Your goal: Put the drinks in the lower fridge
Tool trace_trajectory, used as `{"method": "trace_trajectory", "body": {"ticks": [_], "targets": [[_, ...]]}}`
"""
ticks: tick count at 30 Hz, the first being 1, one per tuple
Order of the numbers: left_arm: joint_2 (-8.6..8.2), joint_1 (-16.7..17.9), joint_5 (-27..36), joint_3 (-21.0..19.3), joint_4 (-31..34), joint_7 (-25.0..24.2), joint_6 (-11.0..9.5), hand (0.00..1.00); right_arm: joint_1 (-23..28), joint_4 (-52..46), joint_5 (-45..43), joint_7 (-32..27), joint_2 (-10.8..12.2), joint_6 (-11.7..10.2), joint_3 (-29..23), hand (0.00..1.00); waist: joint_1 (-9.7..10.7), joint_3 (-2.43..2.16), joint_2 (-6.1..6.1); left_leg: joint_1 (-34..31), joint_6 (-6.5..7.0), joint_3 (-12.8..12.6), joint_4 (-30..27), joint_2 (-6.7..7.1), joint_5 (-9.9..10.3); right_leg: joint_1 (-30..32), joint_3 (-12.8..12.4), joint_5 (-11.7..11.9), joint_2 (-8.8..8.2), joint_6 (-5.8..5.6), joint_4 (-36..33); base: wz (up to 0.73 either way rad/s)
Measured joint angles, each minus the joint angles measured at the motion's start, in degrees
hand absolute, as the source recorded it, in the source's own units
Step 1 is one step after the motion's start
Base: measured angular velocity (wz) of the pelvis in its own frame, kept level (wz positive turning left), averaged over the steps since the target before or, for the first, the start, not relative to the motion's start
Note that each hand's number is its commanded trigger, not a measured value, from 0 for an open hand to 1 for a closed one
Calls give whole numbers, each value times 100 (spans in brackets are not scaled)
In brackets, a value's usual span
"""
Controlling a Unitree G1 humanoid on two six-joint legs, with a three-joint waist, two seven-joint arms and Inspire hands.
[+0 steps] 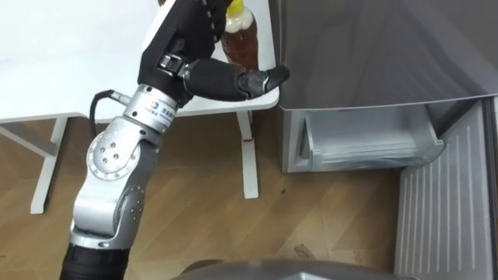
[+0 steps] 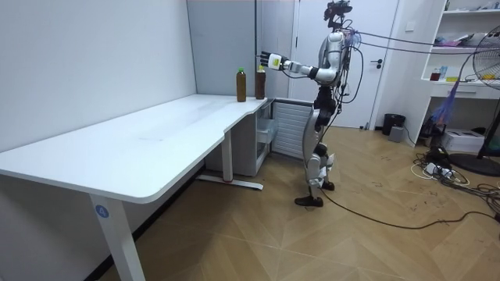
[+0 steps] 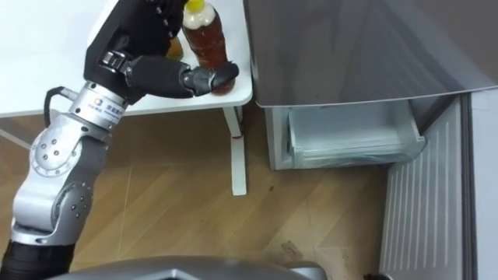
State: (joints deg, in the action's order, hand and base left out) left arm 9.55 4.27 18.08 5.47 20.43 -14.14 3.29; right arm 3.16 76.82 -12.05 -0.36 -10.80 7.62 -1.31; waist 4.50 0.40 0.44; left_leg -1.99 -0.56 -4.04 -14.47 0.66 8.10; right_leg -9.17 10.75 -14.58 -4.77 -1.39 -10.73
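Here the robot's left hand [image 1: 194,48] reaches over the near corner of a white table [image 1: 62,62]. Its fingers are straight and spread apart, not curled. The thumb [image 1: 264,78] stretches across the front of a bottle of brown drink [image 1: 241,43] with a yellow cap, low by its base; whether it touches cannot be told. The bottle stands upright at the table's edge, just right of the palm. In the room view a second bottle [image 2: 241,84] stands beside it, further along the table. Right of the table, past the grey fridge [image 1: 373,47], the lower compartment is open, its clear drawer [image 1: 366,144] showing and the ribbed door [image 1: 443,210] swung outward.
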Motion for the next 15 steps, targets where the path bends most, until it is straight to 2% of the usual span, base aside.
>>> {"method": "trace_trajectory", "body": {"ticks": [15], "targets": [[-4,2,43,-197,-20,150,-12,0,59,-37,-152,-151,14,-62,8,0,-13,-8,26,60,13,-67,83,7,-14,-4,-133,-3,2,-12,86,-3]]}}
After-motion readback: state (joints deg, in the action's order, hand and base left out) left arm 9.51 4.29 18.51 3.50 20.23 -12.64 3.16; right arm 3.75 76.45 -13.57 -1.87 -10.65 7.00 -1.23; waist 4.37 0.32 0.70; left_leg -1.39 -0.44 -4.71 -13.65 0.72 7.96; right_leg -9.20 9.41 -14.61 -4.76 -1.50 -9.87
